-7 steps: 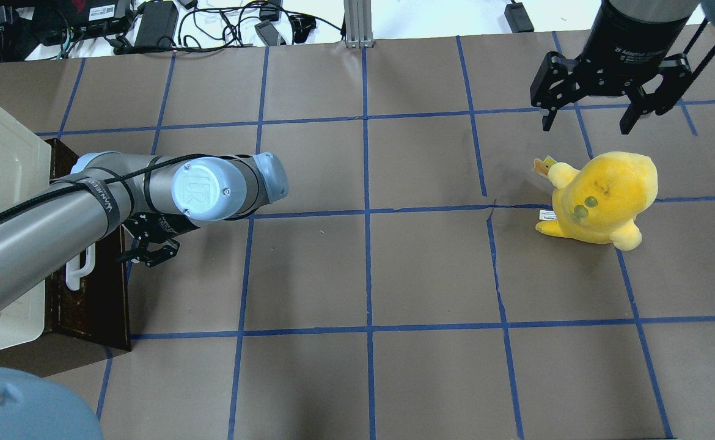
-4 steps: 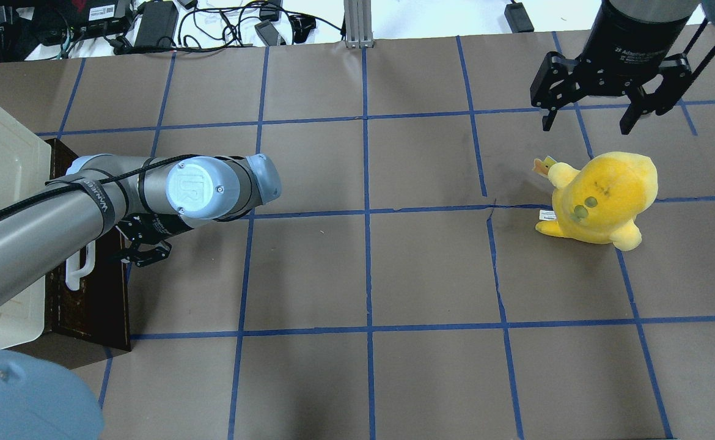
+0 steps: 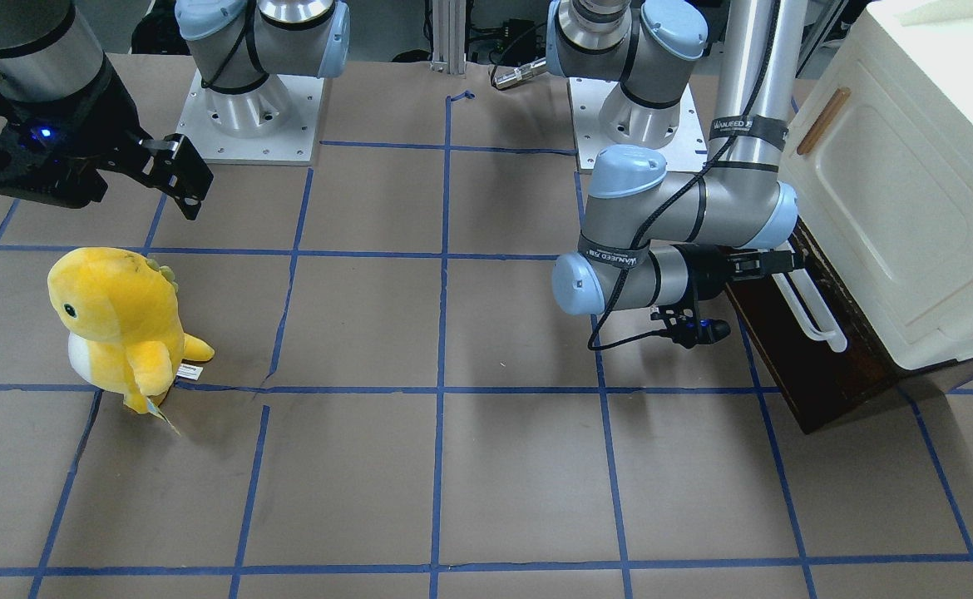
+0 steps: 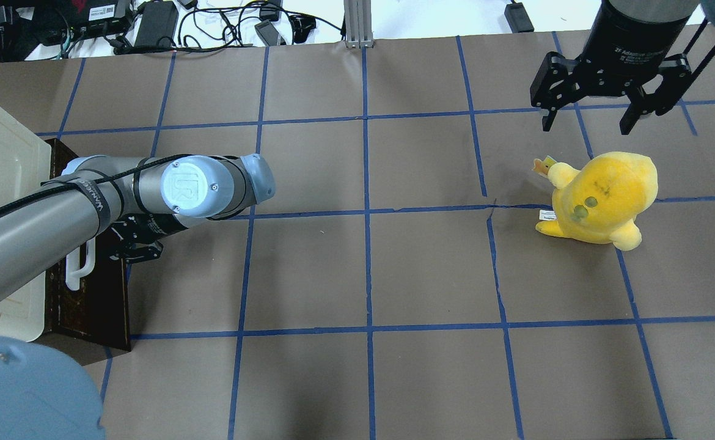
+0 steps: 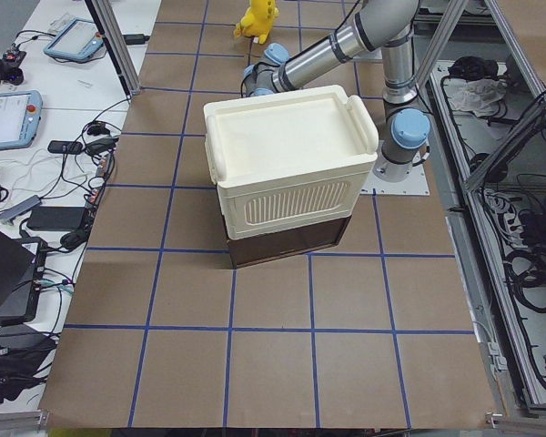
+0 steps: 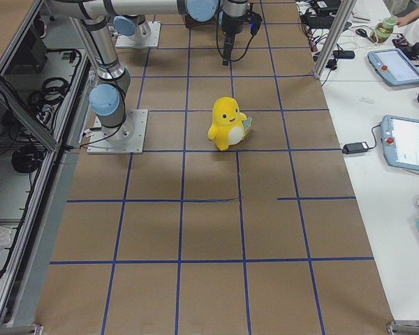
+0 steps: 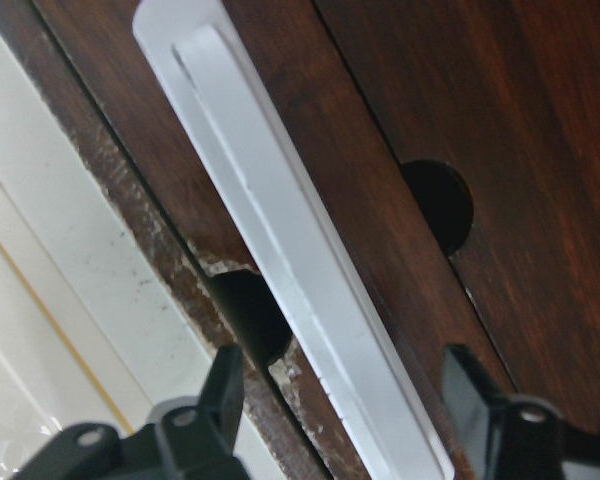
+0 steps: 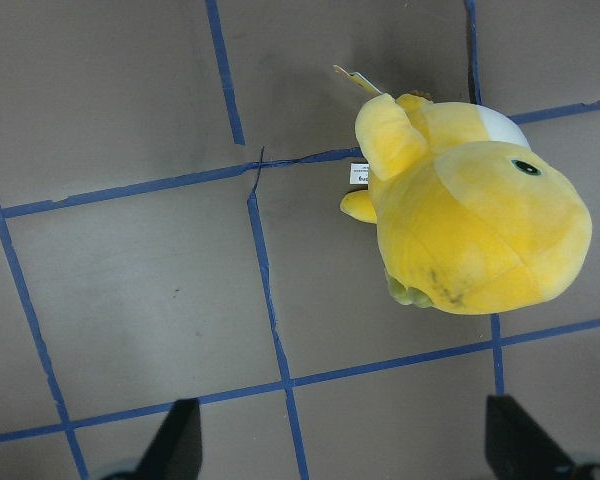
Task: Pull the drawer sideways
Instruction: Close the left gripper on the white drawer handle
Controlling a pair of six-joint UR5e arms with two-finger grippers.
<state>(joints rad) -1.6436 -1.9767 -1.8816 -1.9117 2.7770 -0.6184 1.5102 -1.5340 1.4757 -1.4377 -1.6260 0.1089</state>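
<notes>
Left tool spread apart astride white handle of drawer, front toward robot's right, long axis fore-aft.

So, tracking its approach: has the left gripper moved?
Yes. The left gripper moved left overhead, away from the tape line, toward the drawer.

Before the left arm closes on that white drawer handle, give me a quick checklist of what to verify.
1. Left end effector open: ok, fingers apart.
2. White handle lined up between its fingers: ok in the left wrist view.
3. Grip on the handle: not ok, nothing closed on it yet.
4. Fingers far enough past the handle: cannot tell.
5. Right end effector and yellow plush away from the drawer: ok, they are across the table.
</notes>
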